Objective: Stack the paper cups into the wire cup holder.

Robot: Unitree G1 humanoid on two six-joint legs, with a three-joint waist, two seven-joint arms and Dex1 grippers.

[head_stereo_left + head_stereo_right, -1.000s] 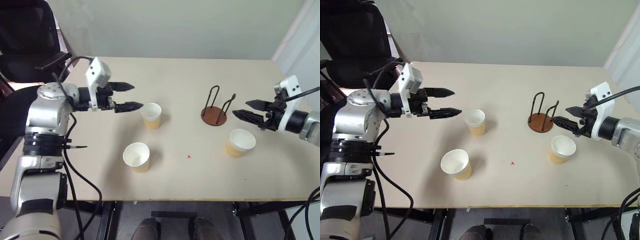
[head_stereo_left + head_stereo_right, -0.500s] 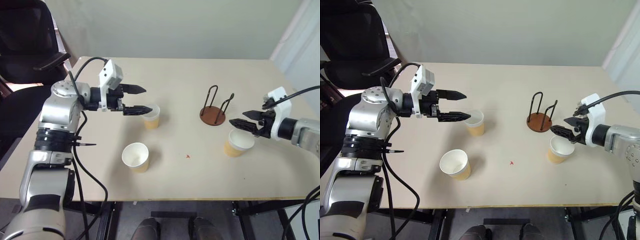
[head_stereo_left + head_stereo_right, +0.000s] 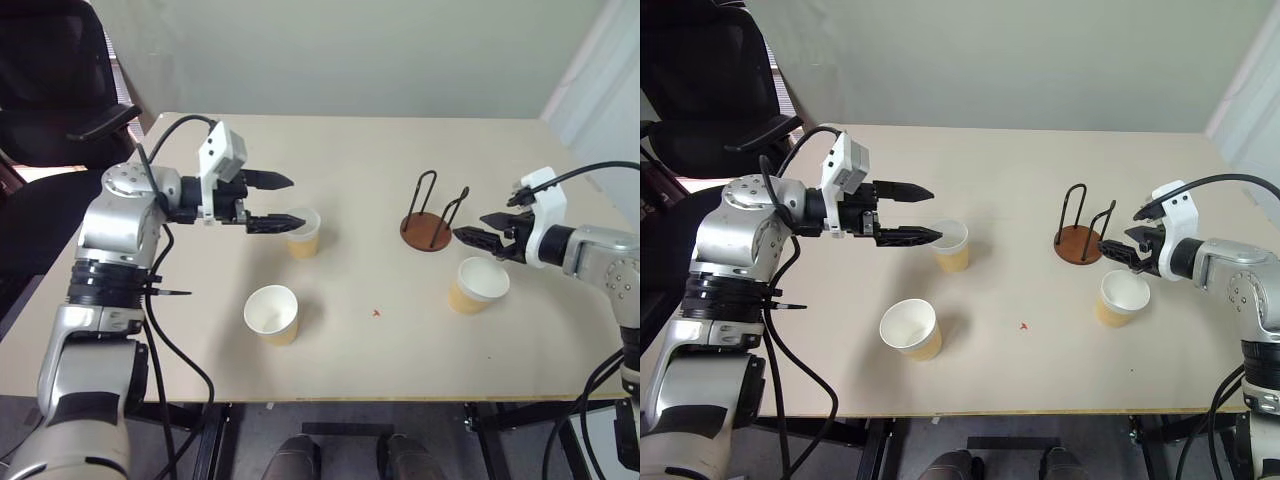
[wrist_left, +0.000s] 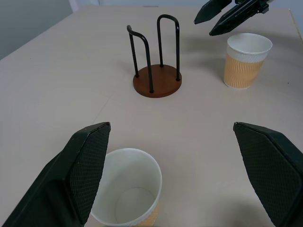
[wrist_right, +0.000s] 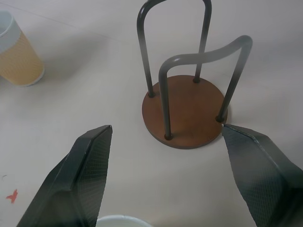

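Note:
Three paper cups stand upright on the table: one [image 3: 302, 233] at centre left, one [image 3: 272, 314] nearer the front, and one [image 3: 478, 285] on the right. The wire cup holder [image 3: 428, 230] stands empty just behind the right cup. My left gripper [image 3: 298, 201] is open and nearly level. Its lower fingertip hangs over the rim of the centre-left cup [image 4: 128, 189], and nothing is between the fingers. My right gripper [image 3: 468, 226] is open too, hovering above the right cup and pointing at the holder [image 5: 187, 111], close to its base and not touching it.
The beige table [image 3: 360, 370] has a small red mark [image 3: 376, 313] near its middle. A black office chair [image 3: 60, 90] stands off the table's far left corner. The front edge runs in front of the nearest cup.
My right gripper has slid toward the holder and dipped slightly, its tips now beside the base. The left gripper has edged toward the centre-left cup. Cups and holder have not moved.

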